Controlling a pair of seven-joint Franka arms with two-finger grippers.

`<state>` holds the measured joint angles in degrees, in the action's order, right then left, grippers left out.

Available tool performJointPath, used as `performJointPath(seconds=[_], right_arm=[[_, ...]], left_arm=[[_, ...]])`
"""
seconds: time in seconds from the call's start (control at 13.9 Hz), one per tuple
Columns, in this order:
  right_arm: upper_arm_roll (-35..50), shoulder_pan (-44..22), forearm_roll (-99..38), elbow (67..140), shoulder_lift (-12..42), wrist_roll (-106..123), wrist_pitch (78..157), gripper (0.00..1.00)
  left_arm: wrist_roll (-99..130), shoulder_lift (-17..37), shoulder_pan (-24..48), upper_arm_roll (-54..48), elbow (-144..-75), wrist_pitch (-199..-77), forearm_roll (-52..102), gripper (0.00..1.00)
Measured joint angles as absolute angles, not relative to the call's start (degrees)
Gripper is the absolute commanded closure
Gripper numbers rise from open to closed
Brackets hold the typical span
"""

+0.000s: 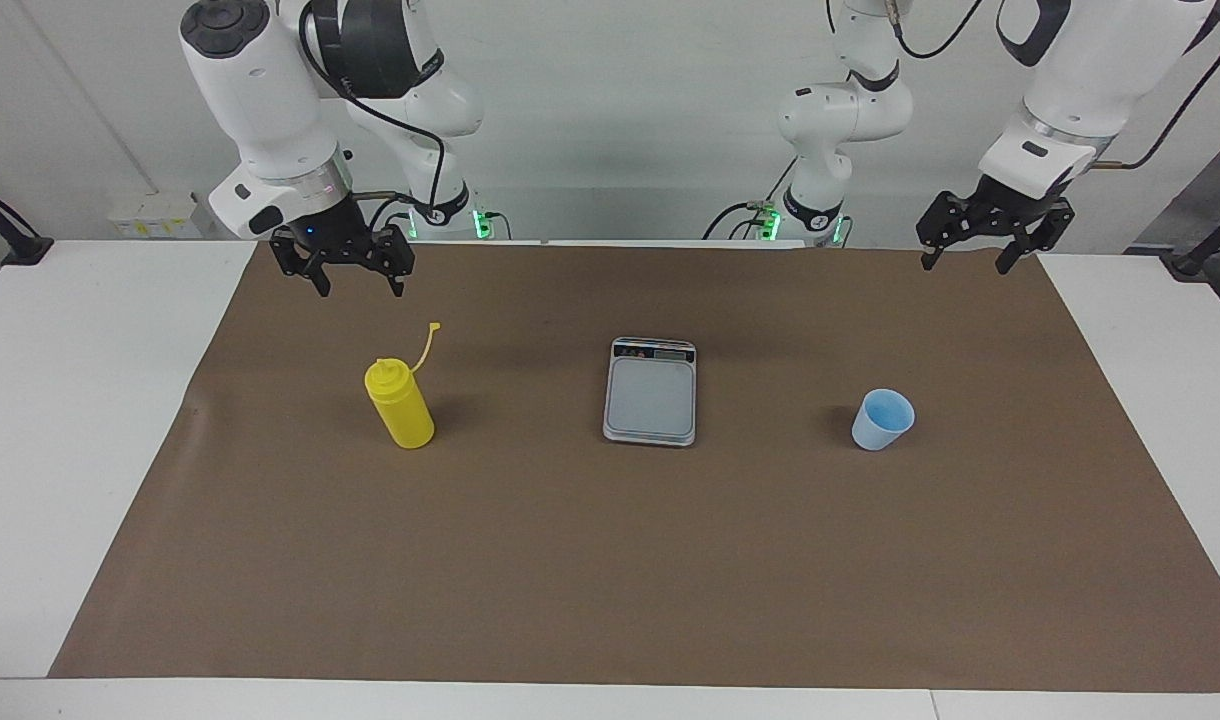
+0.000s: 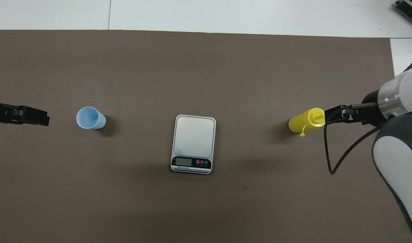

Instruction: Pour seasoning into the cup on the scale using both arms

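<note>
Standing in a row on the brown paper mat [image 1: 610,560]: yellow plastic squeeze bottle [image 1: 399,405], flat silver-grey scale [image 1: 650,391], small light-blue plastic cup [image 1: 882,420].
Facing view: the right gripper [image 1: 346,281] hangs released above the mat's edge near the bottle; the left gripper [image 1: 970,256] hangs released, empty, at the cup's end. Overhead view: the bottle [image 2: 305,124] stands toward the right arm's end, the scale [image 2: 194,143] mid-mat, the cup [image 2: 90,118] toward the left arm's end, all well apart; each gripper is apart from its object.
</note>
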<state>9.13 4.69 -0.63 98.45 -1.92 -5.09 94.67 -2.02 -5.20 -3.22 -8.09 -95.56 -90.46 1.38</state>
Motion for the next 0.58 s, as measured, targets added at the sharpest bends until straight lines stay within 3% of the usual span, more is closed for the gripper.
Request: performJointPath(seconds=[0.58], right_arm=[[9.1,4.8,-0.6,98.4,-1.9,-5.1,94.7,0.00]], left_arm=[[-2.3,-4.5,-3.8,-7.8,-100.9,-96.9,1.4,0.00]])
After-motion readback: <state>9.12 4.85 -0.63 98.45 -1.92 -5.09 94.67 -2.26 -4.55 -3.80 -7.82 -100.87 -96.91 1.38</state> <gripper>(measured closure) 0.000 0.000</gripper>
